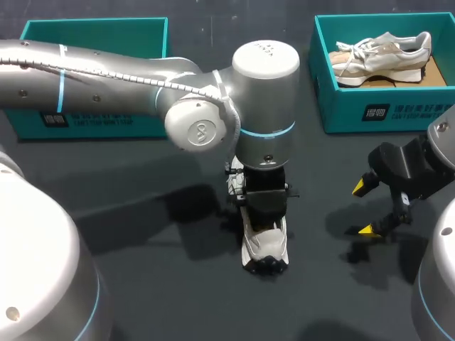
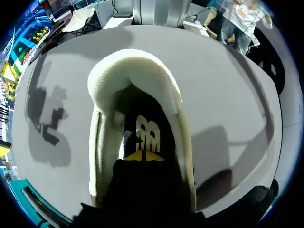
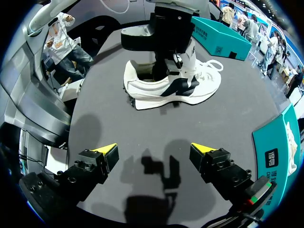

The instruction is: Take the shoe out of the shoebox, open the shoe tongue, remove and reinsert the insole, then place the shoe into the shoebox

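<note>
Counted: two shoes, two shoeboxes, two grippers.

One white shoe (image 1: 264, 249) is found out of the boxes, upright on its sole at the centre of the worktop (image 1: 142, 163), heel toward 6 o'clock and toe toward 12 o'clock. The second shoe (image 1: 384, 57) is found lying inside the teal shoebox (image 1: 355, 106) at 1 o'clock. The other teal shoebox (image 1: 92, 30) is set at 11 o'clock and is partly screened by the left arm (image 1: 106, 78), so its contents cannot be confirmed.

The left arm is seen entering from 9 o'clock and ending over the central shoe, whose toe half is hidden beneath it. The left gripper (image 2: 144, 155) is lowered into the shoe's opening. Its fingers are observed drawn together with no gap between the yellow tips, just above the printed insole (image 2: 148, 135). Whether anything is pinched between them cannot be told.

The right gripper (image 1: 367, 208) is held above the worktop at 3 o'clock, well apart from the central shoe. Its fingers are spread wide and nothing is held between them. In the right wrist view the shoe is seen ahead of this gripper, with bare worktop between them.

The worktop is dark grey and matt, and shadows of both arms are cast on it.
</note>
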Robot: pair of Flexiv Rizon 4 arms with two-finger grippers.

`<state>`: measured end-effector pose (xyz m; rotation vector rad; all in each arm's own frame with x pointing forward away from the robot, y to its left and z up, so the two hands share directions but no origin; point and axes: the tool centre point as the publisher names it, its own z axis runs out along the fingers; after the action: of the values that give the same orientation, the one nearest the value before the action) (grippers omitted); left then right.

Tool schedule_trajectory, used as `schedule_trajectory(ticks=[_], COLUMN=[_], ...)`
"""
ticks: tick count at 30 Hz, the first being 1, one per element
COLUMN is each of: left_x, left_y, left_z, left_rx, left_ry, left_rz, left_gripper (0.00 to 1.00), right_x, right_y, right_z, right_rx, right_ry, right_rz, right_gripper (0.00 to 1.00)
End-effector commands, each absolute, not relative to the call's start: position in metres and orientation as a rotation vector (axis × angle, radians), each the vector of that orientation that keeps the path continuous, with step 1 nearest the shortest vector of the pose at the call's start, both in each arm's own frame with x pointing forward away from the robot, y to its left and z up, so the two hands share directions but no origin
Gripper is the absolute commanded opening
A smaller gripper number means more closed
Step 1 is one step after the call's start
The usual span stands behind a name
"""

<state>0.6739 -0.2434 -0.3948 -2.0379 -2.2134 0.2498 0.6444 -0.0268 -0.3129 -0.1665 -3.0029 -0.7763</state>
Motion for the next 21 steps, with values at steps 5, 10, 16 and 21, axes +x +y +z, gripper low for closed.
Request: schedule_trajectory(ticks=[5,10,16,21], left_x=[0.672,0.672,0.68,0.687], left_y=[-0.23,-0.23,-0.236,-0.243], left_z=[-0.362,-0.345,-0.344,-0.351], left_rx=[-2.116,-2.168,-2.195,-2.208], left_ry=[-2.267,-2.314,-2.363,-2.369], left_rz=[0.309,0.256,0.198,0.152], left_gripper=[0.0,0.0,0.0,0.0], right_x=[0.643,0.643,0.643,0.643], right_y=[-0.027,-0.027,-0.027,-0.027], right_z=[-0.313,-0.313,-0.313,-0.313], right_rx=[-0.168,-0.168,-0.168,-0.168], right_ry=[-3.006,-3.006,-3.006,-3.006], right_rz=[-0.773,-0.773,-0.773,-0.773], right_gripper=[1.0,1.0,1.0,1.0])
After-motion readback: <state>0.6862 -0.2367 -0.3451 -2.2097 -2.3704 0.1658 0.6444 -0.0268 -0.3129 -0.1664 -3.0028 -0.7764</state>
